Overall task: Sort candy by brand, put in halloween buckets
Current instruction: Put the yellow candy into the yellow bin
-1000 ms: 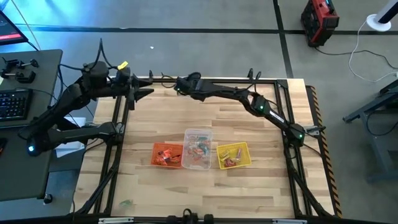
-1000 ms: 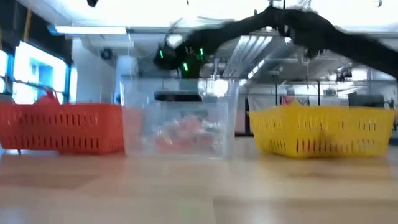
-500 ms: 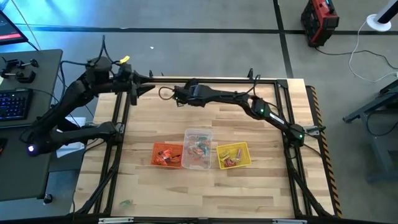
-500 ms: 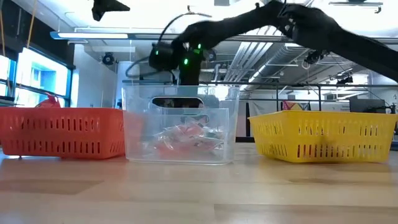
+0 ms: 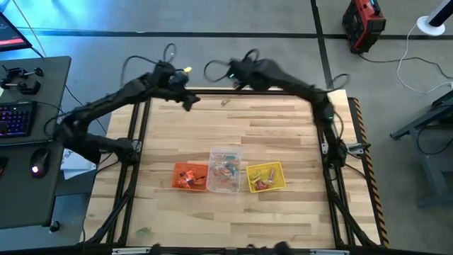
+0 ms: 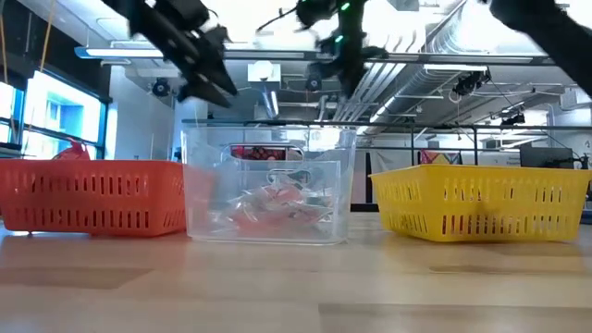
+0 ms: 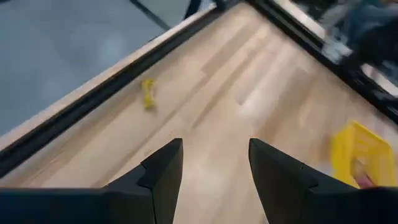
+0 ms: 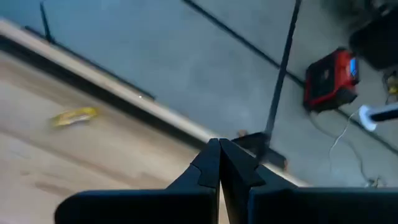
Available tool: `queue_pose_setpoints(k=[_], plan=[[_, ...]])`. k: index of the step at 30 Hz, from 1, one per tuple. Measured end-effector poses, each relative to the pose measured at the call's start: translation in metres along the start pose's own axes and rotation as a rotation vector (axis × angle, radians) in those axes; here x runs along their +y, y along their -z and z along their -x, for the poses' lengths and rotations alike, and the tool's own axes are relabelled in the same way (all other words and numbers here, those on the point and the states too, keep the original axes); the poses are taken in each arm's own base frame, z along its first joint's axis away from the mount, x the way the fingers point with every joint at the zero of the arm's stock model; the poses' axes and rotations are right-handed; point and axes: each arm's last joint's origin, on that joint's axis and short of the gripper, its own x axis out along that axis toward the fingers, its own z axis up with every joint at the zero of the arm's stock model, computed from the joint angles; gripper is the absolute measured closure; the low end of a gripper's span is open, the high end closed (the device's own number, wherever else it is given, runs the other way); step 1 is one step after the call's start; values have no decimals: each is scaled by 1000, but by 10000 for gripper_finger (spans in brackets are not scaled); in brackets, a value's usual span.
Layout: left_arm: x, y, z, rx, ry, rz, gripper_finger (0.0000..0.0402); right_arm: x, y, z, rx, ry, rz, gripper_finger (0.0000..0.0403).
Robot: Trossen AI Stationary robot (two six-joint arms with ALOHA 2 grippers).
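Three buckets stand in a row near the table's middle: orange (image 5: 190,176), clear (image 5: 225,169) and yellow (image 5: 265,177), each holding small wrapped candy. One loose yellowish candy (image 5: 225,101) lies flat on the table by its far edge, also seen in the left wrist view (image 7: 148,93) and the right wrist view (image 8: 73,116). My left gripper (image 5: 191,103) hovers open over the far edge, left of that candy (image 7: 214,146). My right gripper (image 5: 231,71) is raised beyond the far edge, its fingers shut (image 8: 219,149) on nothing.
The black frame rails (image 5: 138,134) run along the table's left, right and far sides. A desk with a keyboard (image 5: 15,117) stands left of the table. Bare wood (image 5: 233,219) stretches from the buckets to the near edge. From the low view, the buckets (image 6: 268,190) fill the foreground.
My left gripper has swung toward the table's right along the far edge, ending near the loose candy. My right gripper has pulled back from over the table's far part, rising and moving beyond the far edge. The buckets and the candy have stayed in place.
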Motion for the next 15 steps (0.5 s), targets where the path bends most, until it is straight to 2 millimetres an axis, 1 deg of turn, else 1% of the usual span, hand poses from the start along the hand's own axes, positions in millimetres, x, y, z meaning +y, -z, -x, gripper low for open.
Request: queue_pose_setpoints(k=[2,5,8,11,13,15], plan=[[5,-1,-26,32,-29,32,227,-28,-2,10,-20,0,19,403],[9,-1,-72,137,-108,72,227,-64,1,18,-45,-49,25,403],[11,-6,-112,227,-151,91,227,-94,9,18,-88,-194,-39,403],[12,-18,-147,271,-155,95,229,-113,24,19,-119,-397,-99,403],[16,-25,-167,289,-161,107,233,-116,38,16,-108,-497,-137,403],[23,-34,-183,294,-169,134,236,-117,52,12,-97,-531,-151,403]])
